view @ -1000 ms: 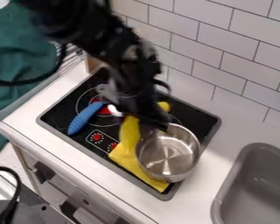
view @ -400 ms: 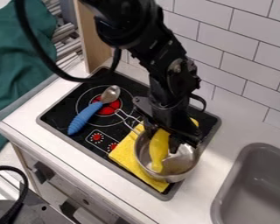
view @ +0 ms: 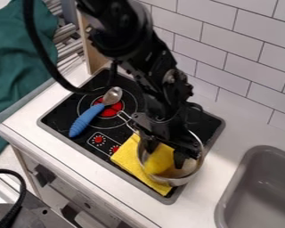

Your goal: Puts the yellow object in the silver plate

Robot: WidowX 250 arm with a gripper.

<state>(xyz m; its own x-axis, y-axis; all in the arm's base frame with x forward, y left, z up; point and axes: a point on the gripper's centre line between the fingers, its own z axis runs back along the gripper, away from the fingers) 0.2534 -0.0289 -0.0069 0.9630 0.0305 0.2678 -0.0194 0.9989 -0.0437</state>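
Note:
The black gripper point(view: 164, 153) is low over the silver pot point(view: 195, 168), its fingers spread apart and pointing down into it. Inside the pot lies the yellow object point(view: 160, 161), blurred, below and between the fingertips; the gripper hides its upper end. The pot rests on the right part of the stove, partly over a folded yellow cloth point(view: 132, 156), with its wire handle toward the upper left.
A spoon with a blue handle point(view: 84, 121) lies on the left part of the black stove point(view: 59, 116). The grey sink point(view: 261, 178) is at the right, and a tiled wall point(view: 246, 67) rises behind the counter.
The gripper came right to the pot carrying the yellow object, then shifted slightly left and lower. Its fingers have spread since the middle frame, and the yellow object sits lower, let go inside the pot.

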